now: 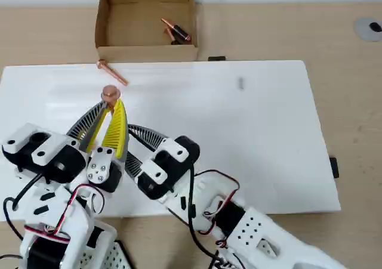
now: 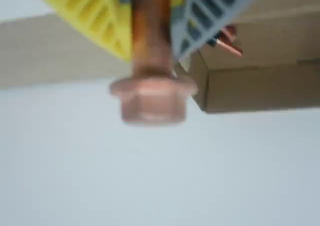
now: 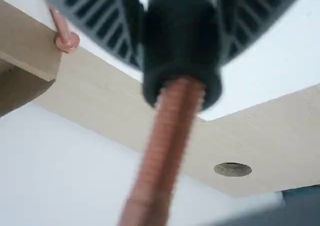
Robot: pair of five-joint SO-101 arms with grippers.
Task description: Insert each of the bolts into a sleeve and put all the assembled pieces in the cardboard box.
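Left claw (image 1: 111,104) clenched on copper bolt (image 1: 110,93), left of middle in high view, bolt head poking past fingertips, above white board (image 1: 250,138). Right claw (image 3: 180,30) grips black sleeve (image 3: 181,60); copper threaded stem (image 3: 162,161) sticks out of sleeve, I cannot tell if same bolt. I see loose bolt (image 1: 112,72) on board, just below cardboard box (image 1: 104,24). Box sits upper middle on table (image 1: 352,102), joined pieces (image 1: 177,30) inside.
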